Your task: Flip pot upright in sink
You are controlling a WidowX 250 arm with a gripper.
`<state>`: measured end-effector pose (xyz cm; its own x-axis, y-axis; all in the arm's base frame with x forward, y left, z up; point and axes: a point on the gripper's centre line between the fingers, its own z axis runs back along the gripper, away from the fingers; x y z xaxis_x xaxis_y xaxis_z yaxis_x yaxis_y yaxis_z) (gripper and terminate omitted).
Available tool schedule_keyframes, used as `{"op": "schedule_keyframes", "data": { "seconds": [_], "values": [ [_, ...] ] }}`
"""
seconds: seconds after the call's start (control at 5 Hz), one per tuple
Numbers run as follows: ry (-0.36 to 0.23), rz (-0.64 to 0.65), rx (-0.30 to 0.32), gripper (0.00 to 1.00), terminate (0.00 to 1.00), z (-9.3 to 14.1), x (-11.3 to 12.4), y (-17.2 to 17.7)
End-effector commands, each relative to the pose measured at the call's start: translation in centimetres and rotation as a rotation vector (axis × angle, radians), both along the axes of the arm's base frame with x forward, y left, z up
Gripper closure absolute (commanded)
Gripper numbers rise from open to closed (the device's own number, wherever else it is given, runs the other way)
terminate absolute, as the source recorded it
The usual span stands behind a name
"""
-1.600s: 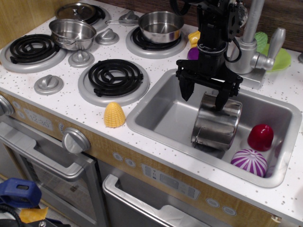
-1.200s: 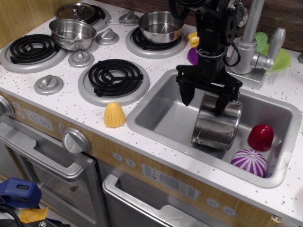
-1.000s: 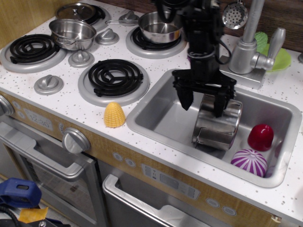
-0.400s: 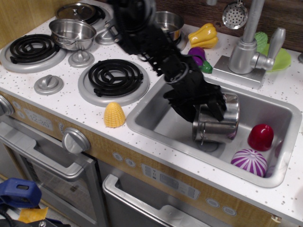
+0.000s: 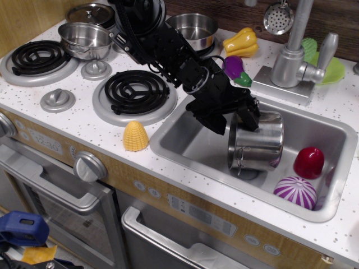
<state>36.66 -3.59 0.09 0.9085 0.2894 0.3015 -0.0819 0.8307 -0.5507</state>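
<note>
The shiny steel pot lies on its side in the middle of the silver-grey sink, its open rim facing left towards the arm. My gripper reaches in from the upper left, at the pot's left rim. Its jaws are spread apart. One finger is outside the pot's open rim. The other finger is at the rim's top. They do not clamp the pot.
A red object and a purple-white striped ball lie in the sink's right end. The faucet stands behind. A yellow corn sits on the counter, left of the sink. A purple eggplant lies behind the arm.
The arm swung from above the sink to reaching in from the upper left. The pot turned a little but still lies on its side.
</note>
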Motion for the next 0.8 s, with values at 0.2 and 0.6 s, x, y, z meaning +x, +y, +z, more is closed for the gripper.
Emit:
{"op": "schedule_keyframes", "data": {
  "seconds": [0.2, 0.6],
  "values": [
    [-0.206, 0.134, -0.010, 0.00, 0.00, 2.86, 1.41, -0.69],
    [-0.233, 0.171, -0.005, 1.00, 0.00, 2.71, 1.52, -0.97]
  ]
}}
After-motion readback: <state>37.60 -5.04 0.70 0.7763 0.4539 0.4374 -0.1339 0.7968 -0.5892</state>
